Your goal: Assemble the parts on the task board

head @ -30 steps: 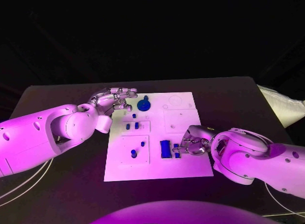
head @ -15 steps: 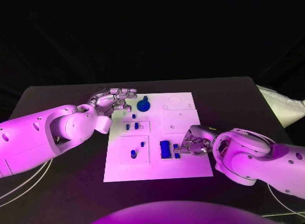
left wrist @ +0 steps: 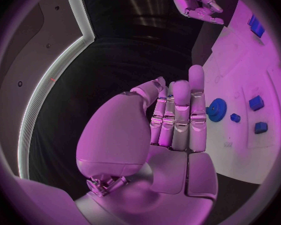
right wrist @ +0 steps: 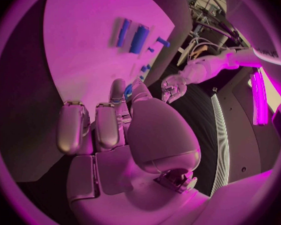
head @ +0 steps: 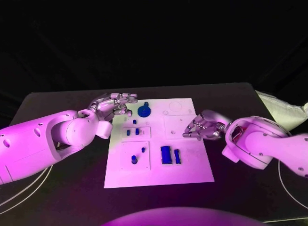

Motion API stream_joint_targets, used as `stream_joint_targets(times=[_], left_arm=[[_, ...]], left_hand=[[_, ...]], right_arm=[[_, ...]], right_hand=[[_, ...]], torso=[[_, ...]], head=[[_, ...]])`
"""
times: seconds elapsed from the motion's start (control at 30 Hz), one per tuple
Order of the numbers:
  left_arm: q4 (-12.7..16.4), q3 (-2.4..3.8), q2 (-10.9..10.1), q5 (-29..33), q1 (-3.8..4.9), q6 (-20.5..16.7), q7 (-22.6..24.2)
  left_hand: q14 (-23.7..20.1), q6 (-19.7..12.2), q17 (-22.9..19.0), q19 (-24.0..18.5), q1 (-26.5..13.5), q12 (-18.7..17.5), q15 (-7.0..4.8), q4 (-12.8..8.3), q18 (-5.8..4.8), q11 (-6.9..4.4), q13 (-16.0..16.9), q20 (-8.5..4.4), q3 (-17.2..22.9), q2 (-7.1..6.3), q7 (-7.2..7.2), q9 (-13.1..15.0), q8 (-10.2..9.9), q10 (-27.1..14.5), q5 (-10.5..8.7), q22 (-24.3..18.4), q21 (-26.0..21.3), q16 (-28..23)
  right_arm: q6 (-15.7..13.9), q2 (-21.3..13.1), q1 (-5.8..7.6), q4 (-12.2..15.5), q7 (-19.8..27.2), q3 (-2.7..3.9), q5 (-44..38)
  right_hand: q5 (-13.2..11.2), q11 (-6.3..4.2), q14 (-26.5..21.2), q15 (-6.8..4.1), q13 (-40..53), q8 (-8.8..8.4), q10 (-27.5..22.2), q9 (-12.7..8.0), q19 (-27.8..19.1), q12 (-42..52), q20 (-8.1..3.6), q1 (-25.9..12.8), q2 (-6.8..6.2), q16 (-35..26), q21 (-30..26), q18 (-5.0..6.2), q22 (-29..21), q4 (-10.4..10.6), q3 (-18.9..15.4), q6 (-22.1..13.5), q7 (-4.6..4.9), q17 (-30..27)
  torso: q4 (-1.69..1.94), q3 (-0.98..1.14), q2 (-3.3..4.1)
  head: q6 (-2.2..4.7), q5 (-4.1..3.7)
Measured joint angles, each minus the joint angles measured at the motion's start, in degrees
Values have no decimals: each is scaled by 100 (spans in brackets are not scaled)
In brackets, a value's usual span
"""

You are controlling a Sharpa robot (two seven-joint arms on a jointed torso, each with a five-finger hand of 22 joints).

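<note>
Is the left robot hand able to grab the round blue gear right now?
Probably yes. The left robot hand sits right beside the round blue gear at the task board edge, holding nothing, and nothing lies between them.

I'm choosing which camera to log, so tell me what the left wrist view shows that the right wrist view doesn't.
Left wrist view alone: a clear, close look at the round blue gear just beyond the left hand's fingers and at the small blue blocks past it. Right wrist view alone: the right hand's curled fingers close up, which seem to hold nothing, and two long blue bars lying side by side. Both share the white task board and a distant look at the opposite hand.
</note>
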Motion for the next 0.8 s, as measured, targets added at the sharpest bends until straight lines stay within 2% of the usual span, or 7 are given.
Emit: stream_joint_targets(times=[0.13, 0.27, 0.4, 0.47, 0.6, 0.73, 0.8], left_arm=[[-89, 0, 43, 14, -45, -83, 114], [-207, -2, 104, 27, -65, -205, 258], [-378, 2, 202, 39, -67, -348, 430], [-508, 3, 275, 45, -68, -438, 533], [-784, 6, 440, 58, -68, -609, 707], [-998, 6, 605, 67, -69, -768, 843], [-1023, 8, 637, 68, -65, -802, 867]], left_hand=[[-500, -18, -288, -425, -63, 56, 36, 23, 0, 38, -12, 47, -100, -50, 1, -3, 34, -56, 0, -175, -334, -486], [-1085, -86, -958, -1202, -78, 64, 220, 26, 0, 126, -74, 174, -135, -34, 68, -11, 37, -225, 0, -581, -996, -1768], [-1186, -336, -1550, -1612, -78, -115, 398, 26, 0, 206, -101, 361, -135, -33, 35, -37, -42, -351, 0, -1054, -1549, -3005], [-1263, -588, -1730, -1839, -101, -217, 513, 41, 0, 298, -104, 460, -149, -11, -109, -41, -197, -460, 0, -1274, -1803, -3428], [-1533, -646, -2056, -2365, -100, -413, 757, 44, 0, 464, -104, 681, -235, -11, -134, -41, -244, -730, 0, -1748, -2316, -4132], [-1651, -597, -2334, -2730, -53, -586, 858, 15, 0, 578, -104, 885, -411, 36, -86, -40, -244, -924, 0, -2228, -2397, -4669], [-1760, -706, -2416, -2900, -220, -661, 857, 4, 1, 554, -132, 897, -514, 111, -73, -71, -290, -1091, 0, -2432, -2434, -4822]], right_arm=[[-98, 233, 189, -627, 892, 6, 1235], [-112, 547, 273, -1293, 1702, 2, 2376], [-55, 914, 317, -1950, 2352, 6, 3328], [15, 1133, 323, -2282, 2639, 7, 3823], [209, 1568, 328, -2898, 3058, 34, 4604], [411, 1919, 330, -3388, 3362, 52, 5131], [448, 1971, 333, -3461, 3417, 59, 5217]], right_hand=[[0, 89, -351, 102, -597, -65, -302, -40, -732, -618, 62, 348, 114, -1466, -1149, 354, -1295, -147, 31, -189, 110, -1425], [-103, 236, -944, 257, -1417, -97, -669, -111, -1646, -1315, 204, 655, 254, -3373, -3003, 623, -3120, -272, 139, -355, 238, -2937], [-151, 421, -1438, 469, -2299, -97, -907, -244, -1961, -1974, 395, 857, 248, -4504, -3922, 622, -3784, -343, 210, -484, 368, -3598], [-151, 505, -1782, 585, -2699, -120, -987, -343, -2197, -2220, 488, 942, 250, -5100, -4369, 622, -4077, -390, 258, -534, 419, -3973], [-213, 653, -2224, 817, -3359, -120, -1066, -530, -2464, -2548, 699, 990, 230, -5991, -5127, 622, -4614, -433, 335, -590, 477, -4653], [-219, 713, -2172, 905, -4107, -120, -1065, -781, -2333, -2614, 902, 938, 281, -6609, -5924, 622, -5289, -632, 430, -614, 478, -5420], [-262, 732, -2119, 896, -4466, -151, -1150, -916, -2239, -2637, 883, 638, 304, -6825, -6283, 621, -5630, -817, 478, -725, 457, -5785]], torso=[[1, -24, -96], [7, -45, -221], [14, -57, -330], [18, -59, -387], [19, -58, -469], [7, -49, -544], [7, -42, -564]], head=[[73, -9], [194, -13], [370, 17], [475, 27], [654, 35], [790, 38], [830, 42]])
